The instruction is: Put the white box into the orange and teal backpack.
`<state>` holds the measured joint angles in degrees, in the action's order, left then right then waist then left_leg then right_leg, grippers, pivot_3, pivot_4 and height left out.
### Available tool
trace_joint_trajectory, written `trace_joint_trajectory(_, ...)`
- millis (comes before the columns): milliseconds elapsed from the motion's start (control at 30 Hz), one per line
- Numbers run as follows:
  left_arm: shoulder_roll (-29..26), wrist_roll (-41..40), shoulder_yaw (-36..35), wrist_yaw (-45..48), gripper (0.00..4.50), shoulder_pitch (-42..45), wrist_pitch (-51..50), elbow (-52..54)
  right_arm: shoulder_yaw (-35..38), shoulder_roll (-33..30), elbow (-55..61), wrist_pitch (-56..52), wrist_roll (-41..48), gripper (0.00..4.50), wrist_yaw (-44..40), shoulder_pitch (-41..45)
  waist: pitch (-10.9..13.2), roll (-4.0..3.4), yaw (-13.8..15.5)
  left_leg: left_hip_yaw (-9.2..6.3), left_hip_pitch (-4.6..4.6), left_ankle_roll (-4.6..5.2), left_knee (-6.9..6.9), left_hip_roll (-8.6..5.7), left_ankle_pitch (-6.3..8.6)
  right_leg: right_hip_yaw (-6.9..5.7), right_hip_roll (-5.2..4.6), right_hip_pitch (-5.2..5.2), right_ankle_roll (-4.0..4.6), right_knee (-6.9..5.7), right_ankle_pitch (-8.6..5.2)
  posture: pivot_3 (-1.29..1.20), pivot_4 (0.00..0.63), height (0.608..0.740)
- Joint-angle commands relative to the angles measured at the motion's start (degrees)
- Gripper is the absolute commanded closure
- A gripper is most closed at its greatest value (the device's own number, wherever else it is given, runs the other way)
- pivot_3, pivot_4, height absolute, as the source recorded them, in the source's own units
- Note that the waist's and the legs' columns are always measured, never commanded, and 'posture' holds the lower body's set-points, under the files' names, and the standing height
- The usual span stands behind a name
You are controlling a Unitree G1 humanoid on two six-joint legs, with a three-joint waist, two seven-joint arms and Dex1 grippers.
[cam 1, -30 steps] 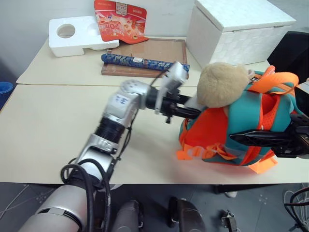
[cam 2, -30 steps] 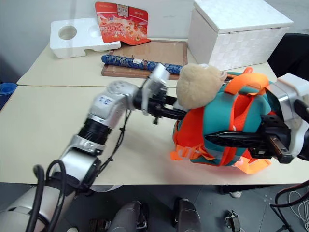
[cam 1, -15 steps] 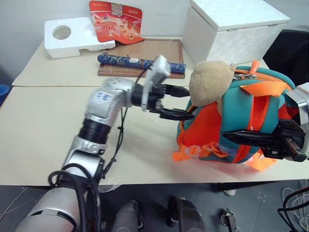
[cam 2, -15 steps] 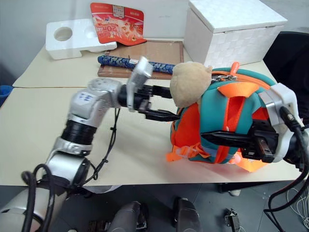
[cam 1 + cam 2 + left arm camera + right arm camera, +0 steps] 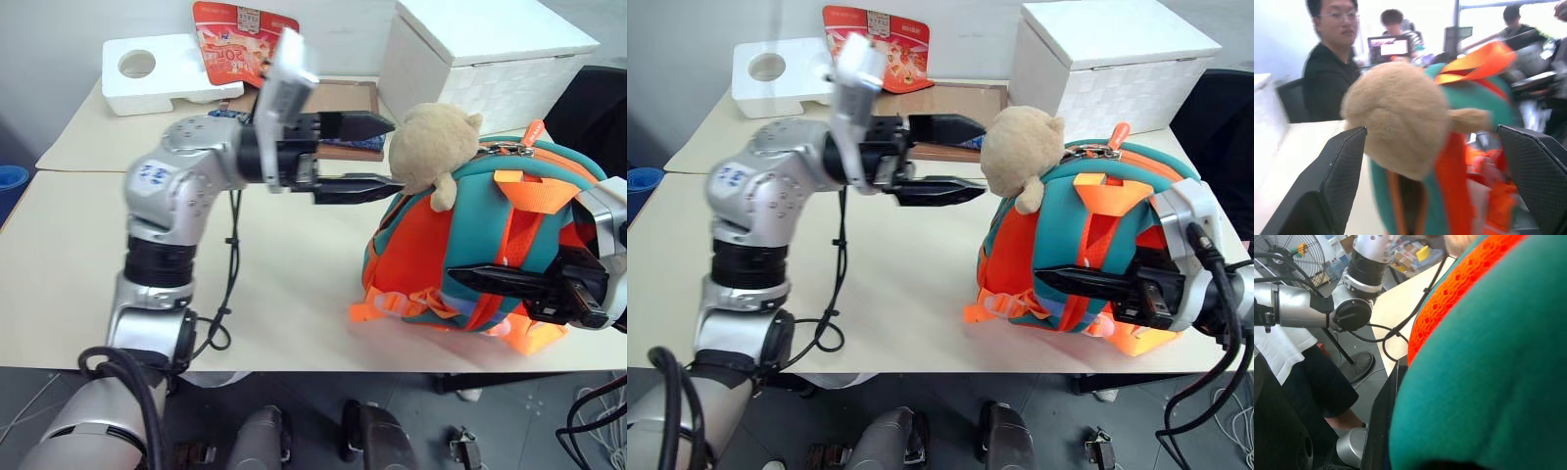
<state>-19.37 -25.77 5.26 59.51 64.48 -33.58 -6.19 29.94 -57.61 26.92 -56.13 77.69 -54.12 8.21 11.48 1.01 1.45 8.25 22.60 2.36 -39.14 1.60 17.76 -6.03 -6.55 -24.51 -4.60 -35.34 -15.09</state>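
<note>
The left pincer [image 5: 367, 157] gapes wide and empty beside the plush toy [image 5: 431, 147]. The right pincer [image 5: 1087, 284] is closed against the orange and teal backpack [image 5: 490, 245], upright on the counter [image 5: 78, 255].

My head camera's two eyes look forward and down over the table [image 5: 69, 255], both sharing the orange and teal backpack [image 5: 460, 255], seen from a little way off. My left wrist camera sits level, close to the backpack's plush toy [image 5: 1400, 117], facing it with people seated behind. My right wrist camera is pressed almost against the backpack, looking past its side toward the table edge and floor.
</note>
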Motion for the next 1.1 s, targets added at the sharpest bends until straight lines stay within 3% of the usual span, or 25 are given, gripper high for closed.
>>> trace_joint_trajectory(33, 1.24, 3.29, 1.69, 0.61, 0.03, 2.66, 6.63, -3.76, 1.87, 0.43, 1.70, 1.49, 0.69, 4.50, -0.19, -0.80, 0.00, -0.01, -0.19, 0.05, -0.02, 0.00, 0.00, 0.03, 0.00, 0.00, 0.00, -0.01, 0.00, -0.01, 0.00, 0.00, 0.150, 0.740)
trace_joint_trajectory(200, 5.28, 3.45, 2.44, 1.70, 0.03, 5.11, 9.23, -10.36, 1.76, 0.98, 2.28, 2.36, 0.44, 4.50, 0.75, -1.62, 0.00, -0.01, -0.04, 0.08, -0.04, 0.01, 0.02, 0.06, 0.01, -0.03, 0.00, -0.03, 0.02, -0.01, -0.01, 0.00, 0.150, 0.740)
trace_joint_trajectory(300, 6.51, 1.40, 1.91, 3.57, 0.59, 4.81, 7.79, -9.99, 1.91, 1.13, 2.82, 2.73, 0.30, 4.50, 1.36, -2.56, 0.00, 0.00, -0.03, 0.08, -0.02, 0.05, 0.01, 0.04, 0.04, -0.02, -0.02, -0.03, 0.01, 0.02, -0.01, 0.00, 0.150, 0.740)
trace_joint_trajectory(500, 5.77, -0.25, -0.44, 4.43, 2.36, 5.84, 5.84, -11.05, 2.56, 1.71, 2.88, 3.85, 0.68, 4.50, 2.72, -4.18, 0.00, 0.00, -0.11, 0.06, -0.01, 0.05, 0.01, 0.07, 0.03, -0.01, -0.01, -0.04, 0.01, 0.02, -0.01, 0.00, 0.150, 0.740)
trace_joint_trajectory(667, 1.61, 1.64, -2.80, 3.81, 3.24, 8.44, 8.40, -15.57, 5.58, 2.27, 1.58, 3.50, 4.74, 4.50, 4.32, -4.72, 0.00, -0.01, -0.17, 0.07, -0.02, 0.04, 0.01, 0.07, 0.03, -0.01, -0.02, -0.06, 0.02, -0.02, -0.01, 0.00, 0.150, 0.740)
trace_joint_trajectory(933, -11.17, 10.54, 2.06, 15.39, 3.32, 4.62, 21.11, -23.33, 8.47, 2.70, 2.64, 3.77, 3.60, 4.50, 4.39, -9.81, 0.00, -0.01, -0.21, 0.14, -0.05, 0.03, 0.03, 0.08, 0.05, -0.16, 0.05, -0.07, 0.03, -0.02, -0.01, 0.00, 0.150, 0.740)
trace_joint_trajectory(1100, -14.79, 20.03, 9.40, 18.27, 3.32, -5.82, 36.50, -22.45, 8.52, 3.16, 2.32, 4.89, 1.32, 4.50, 4.19, -11.18, -0.02, -0.03, -0.15, 0.16, -0.11, 0.03, 0.02, 0.08, 0.07, -0.11, -0.04, -0.05, 0.04, -0.02, -0.02, 0.00, 0.150, 0.740)
